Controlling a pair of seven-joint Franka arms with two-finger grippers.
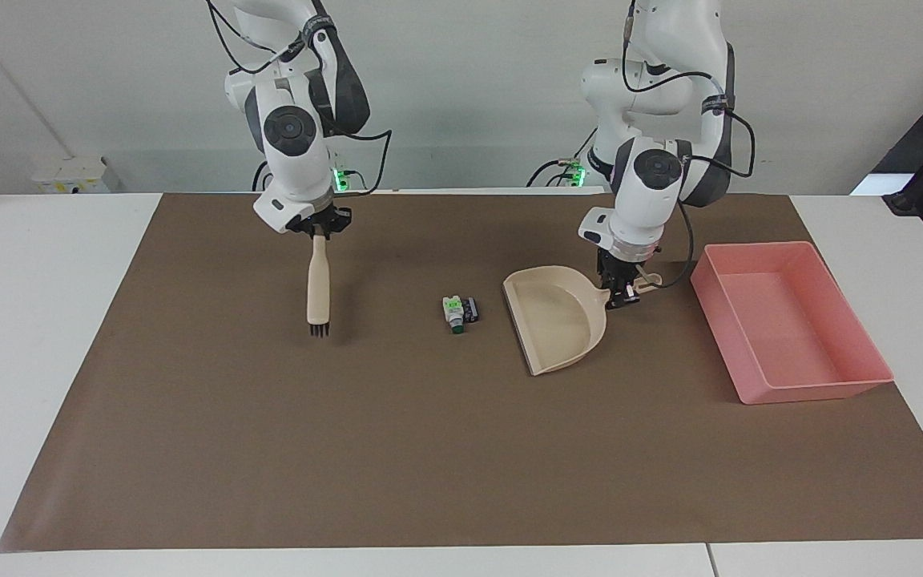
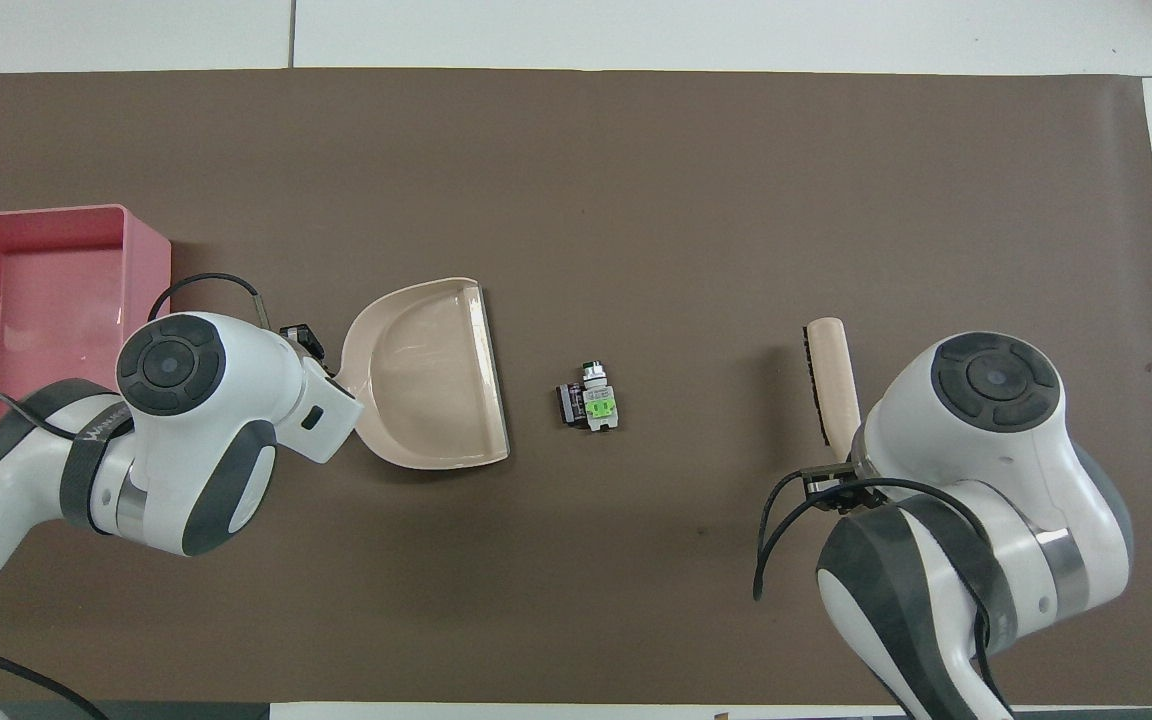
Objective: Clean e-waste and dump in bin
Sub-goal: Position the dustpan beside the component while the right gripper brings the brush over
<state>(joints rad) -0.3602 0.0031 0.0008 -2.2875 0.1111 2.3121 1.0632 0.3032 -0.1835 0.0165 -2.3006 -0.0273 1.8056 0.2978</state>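
Observation:
The e-waste lies mid-mat: a white part with a green cap (image 1: pixel 453 312) (image 2: pixel 598 402) touching a small dark block (image 1: pixel 473 308) (image 2: pixel 567 403). A beige dustpan (image 1: pixel 555 320) (image 2: pixel 428 380) sits beside it toward the left arm's end, its mouth facing the e-waste. My left gripper (image 1: pixel 620 293) (image 2: pixel 302 337) is shut on the dustpan's handle. My right gripper (image 1: pixel 318 227) (image 2: pixel 833 480) is shut on the handle of a beige brush (image 1: pixel 318 284) (image 2: pixel 833 372), which hangs bristles down at the mat, toward the right arm's end from the e-waste. The pink bin (image 1: pixel 818 391) (image 2: pixel 150 262) stands beside the dustpan.
A brown mat (image 1: pixel 397 449) (image 2: pixel 636 180) covers most of the white table. The bin stands at the mat's edge at the left arm's end. Nothing lies inside the bin or the dustpan.

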